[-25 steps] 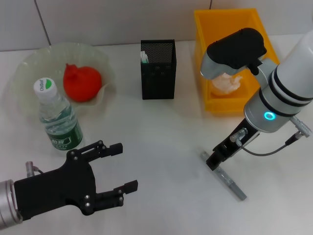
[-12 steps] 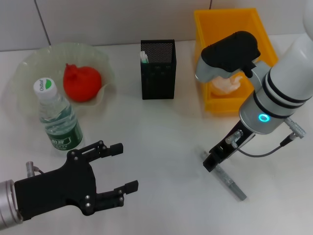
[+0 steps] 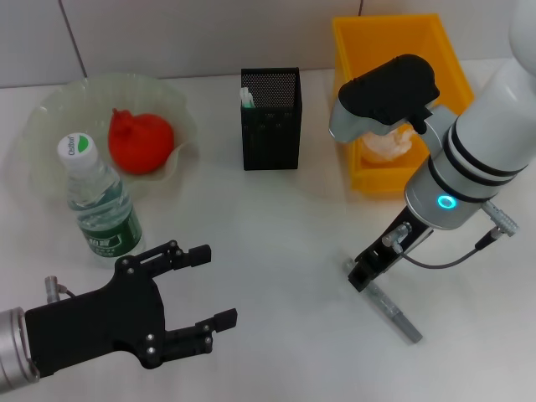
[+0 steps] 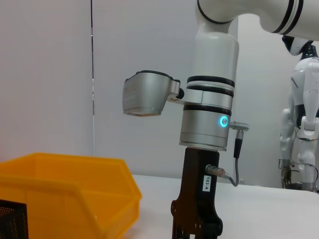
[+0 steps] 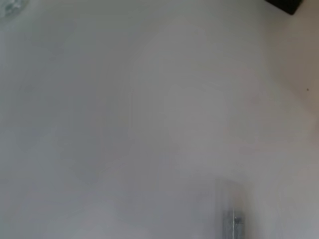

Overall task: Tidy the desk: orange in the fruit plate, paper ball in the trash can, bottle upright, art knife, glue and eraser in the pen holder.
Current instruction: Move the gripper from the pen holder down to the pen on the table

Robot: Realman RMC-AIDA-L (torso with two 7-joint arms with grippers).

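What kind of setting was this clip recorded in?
Most likely a robotics lab with a staged desk: a bare white table against a tiled wall, a second white robot standing in the background, and props such as an orange bin and a mesh pen holder.

We read 1 marking. A white tag on the black body of the right gripper [image 4: 195, 231], seen from the left wrist, reads "103-4", printed sideways. The green-and-white cap of the bottle [image 3: 99, 199] carries a short word we cannot resolve. The bottle's green label print is likewise too small to read.
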